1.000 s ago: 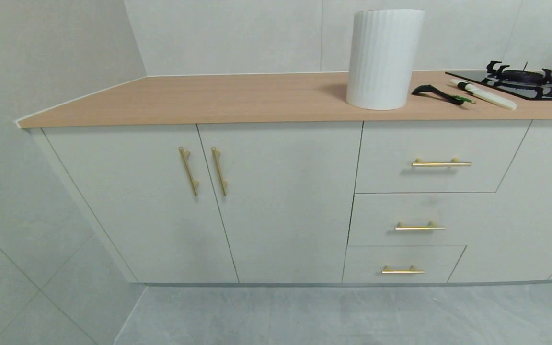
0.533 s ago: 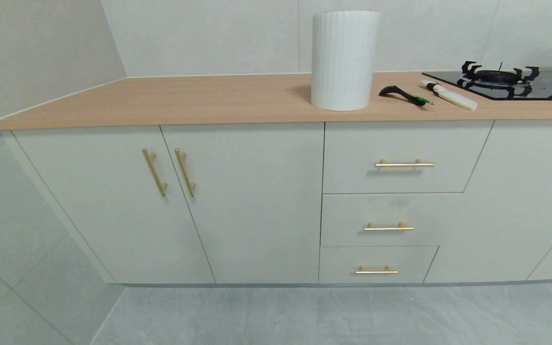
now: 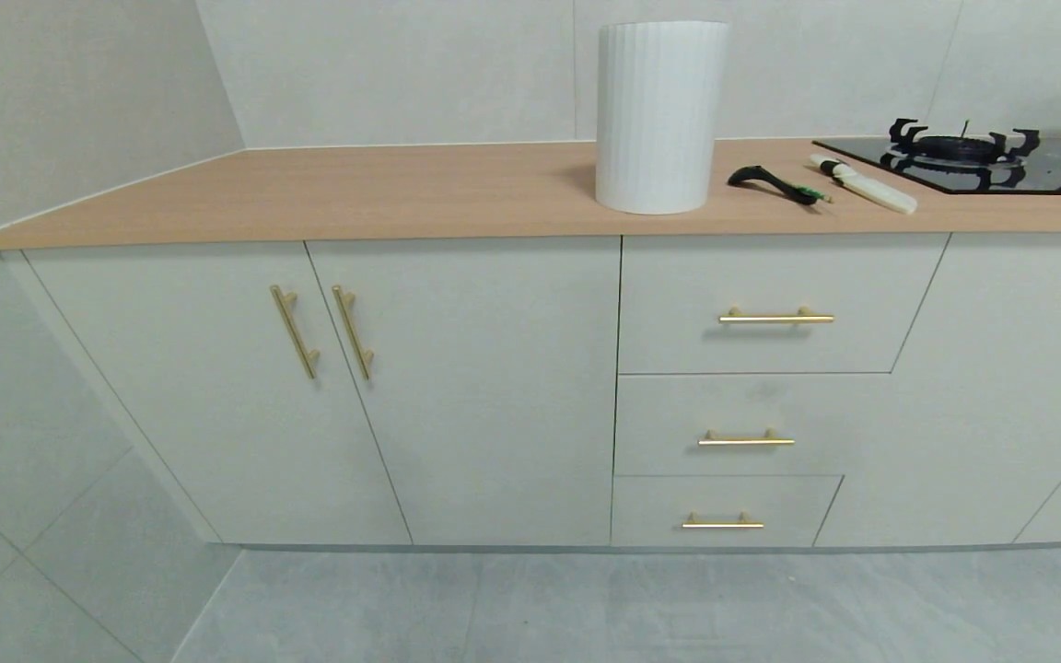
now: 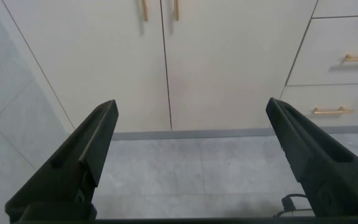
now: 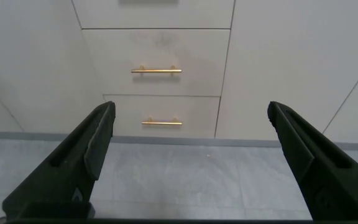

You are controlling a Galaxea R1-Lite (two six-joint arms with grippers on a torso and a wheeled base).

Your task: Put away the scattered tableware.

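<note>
Change: the camera has panned right over the last second, and the items keep their places on the counter.
- Cabinet (image 3: 494, 387): flat, matte, pale grey fronts with slim brass bar handles (image 3: 775, 318).
- Countertop (image 3: 355, 189): wood-grain slab.
- Hob (image 3: 963, 170): glossy black, with black grates.
- Ribbed white cylinder (image 3: 659, 115): upright.
- White utensil (image 3: 867, 189) and curved black utensil (image 3: 770, 181): lying on the countertop between cylinder and hob.
- Left gripper (image 4: 191, 106) and right gripper (image 5: 191, 106): black tapered fingers spread wide, holding nothing, low before the cabinet.
</note>
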